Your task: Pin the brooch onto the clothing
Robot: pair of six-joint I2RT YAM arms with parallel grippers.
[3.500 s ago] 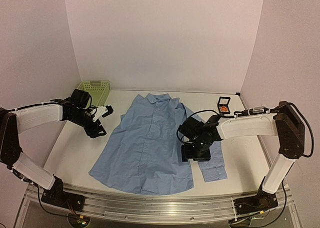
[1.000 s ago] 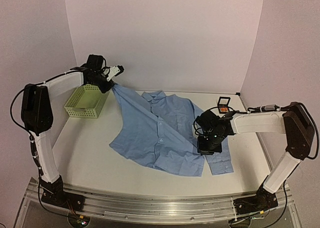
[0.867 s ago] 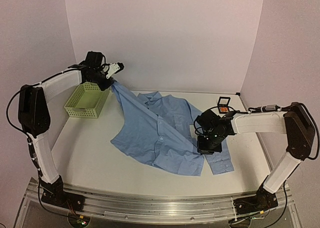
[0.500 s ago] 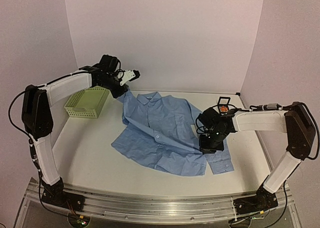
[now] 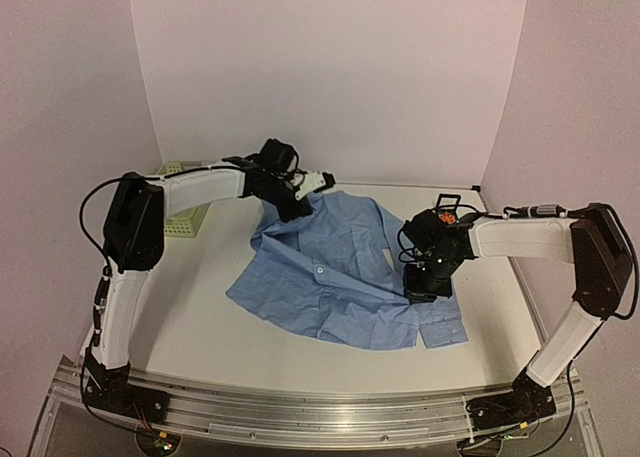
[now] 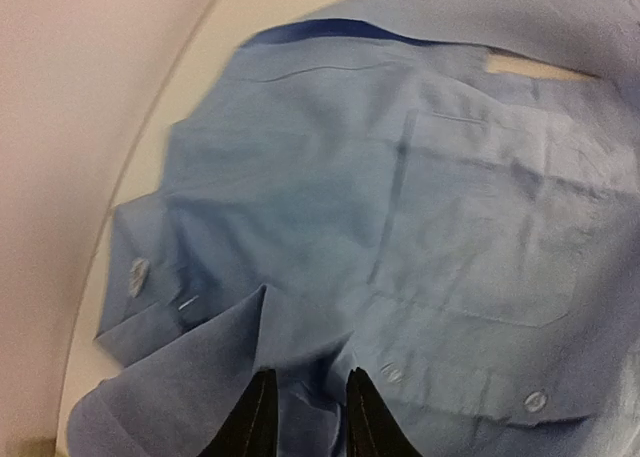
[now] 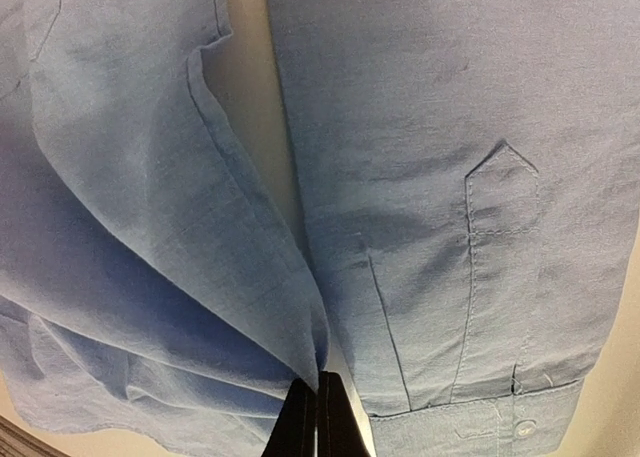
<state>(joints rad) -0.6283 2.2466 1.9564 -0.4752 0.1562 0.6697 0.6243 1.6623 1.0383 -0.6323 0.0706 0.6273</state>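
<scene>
The clothing, a light blue shirt [image 5: 340, 267], lies crumpled on the white table with its left side folded over onto itself. My left gripper [image 5: 315, 184] hovers over the collar end; in the left wrist view its jaws [image 6: 308, 382] stand open, a raised fold of the shirt [image 6: 450, 227] loose between them. My right gripper [image 5: 420, 289] is shut on the shirt's front edge, seen in the right wrist view [image 7: 318, 382] pinching a fold of cloth [image 7: 150, 227] beside the cuffed sleeve [image 7: 450, 127]. The brooch [image 5: 448, 216] shows as a small orange spot just behind the right arm.
A pale green basket [image 5: 188, 215] stands at the back left, partly behind the left arm. A small black box frame [image 5: 447, 199] sits at the back right by the brooch. Bare white table [image 5: 170, 297] lies left of the shirt. Walls close in on three sides.
The left arm swung right from above the basket to the collar, dragging the shirt's side over itself, and its jaws have parted. The right gripper stays shut on the shirt's edge.
</scene>
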